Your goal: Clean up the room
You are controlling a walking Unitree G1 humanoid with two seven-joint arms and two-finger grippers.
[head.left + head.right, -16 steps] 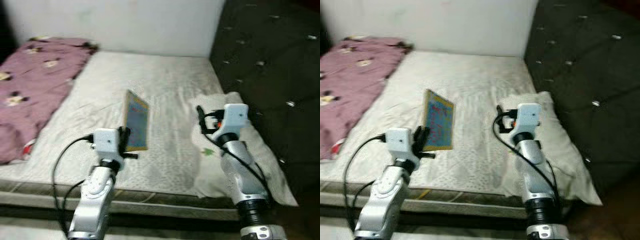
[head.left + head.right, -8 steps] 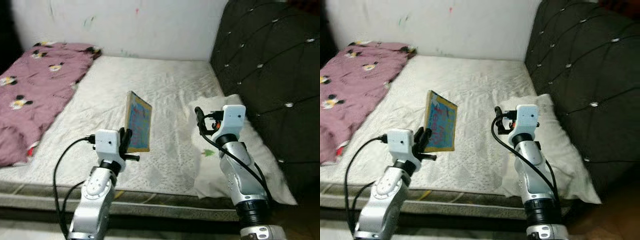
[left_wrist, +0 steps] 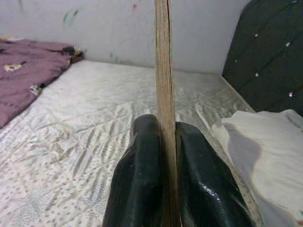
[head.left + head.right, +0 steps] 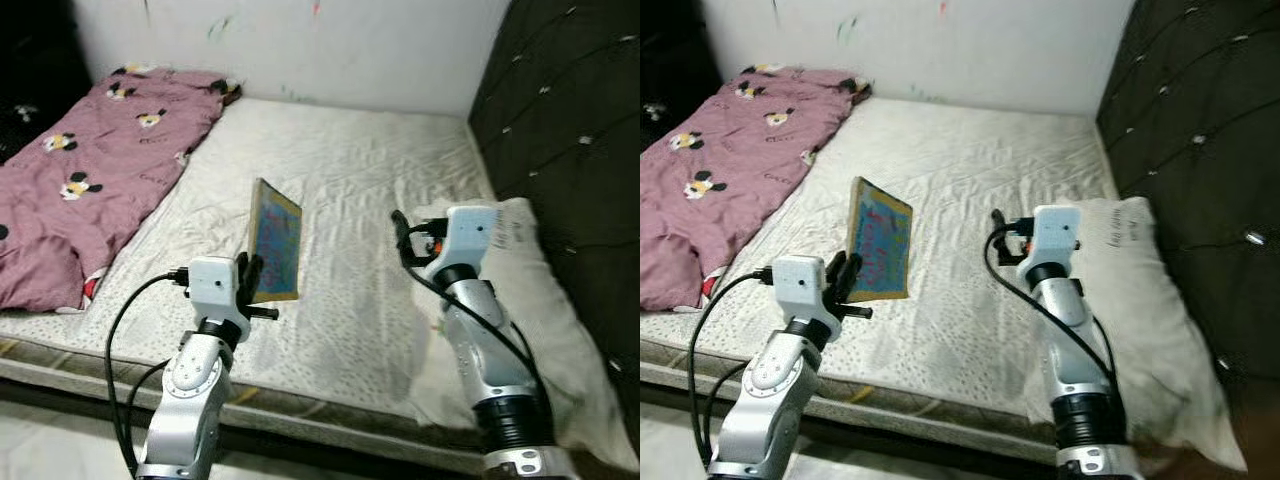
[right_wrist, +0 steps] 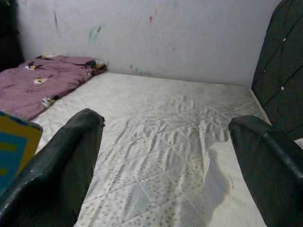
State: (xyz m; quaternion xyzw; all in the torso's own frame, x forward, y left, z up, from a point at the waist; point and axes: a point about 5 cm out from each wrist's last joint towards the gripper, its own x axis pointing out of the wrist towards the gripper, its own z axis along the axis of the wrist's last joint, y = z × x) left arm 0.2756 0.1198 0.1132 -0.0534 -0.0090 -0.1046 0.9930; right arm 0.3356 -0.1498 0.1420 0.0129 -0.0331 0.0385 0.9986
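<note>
Two grippers are raised before us over a bed. At the upper left of the left eye view lies a pink blanket (image 4: 95, 170), soft and rumpled, printed with small cartoon mouse figures. Beside it, across the centre, the mattress (image 4: 360, 190) shows a cream cover with quilted diamond stitching and fine speckles, lightly creased.

At lower left centre, our left gripper (image 4: 252, 287) is clamped on a thin, flat, rectangular book (image 4: 273, 240). The book stands upright on its edge above the mattress, held by its lower corner. Its cover is blue with a yellow border and coloured markings; we cannot read any lettering on it. In the left wrist view the book (image 3: 163, 85) appears edge-on as a narrow tan strip, with one glossy black finger (image 3: 139, 184) pressed against each face.

At right centre, our right gripper (image 4: 403, 238) hovers over the mattress with its fingers spread wide and nothing between them. In the right wrist view the two rounded matte fingers (image 5: 61, 161) sit at opposite sides of the frame.

At the lower right lies a white pillow (image 4: 1140, 300), smooth fabric, with small dark writing near its top, too small to read. Behind it, at the far right, stands a dark tufted headboard (image 4: 570, 120) with buttons in a diamond pattern.
</note>
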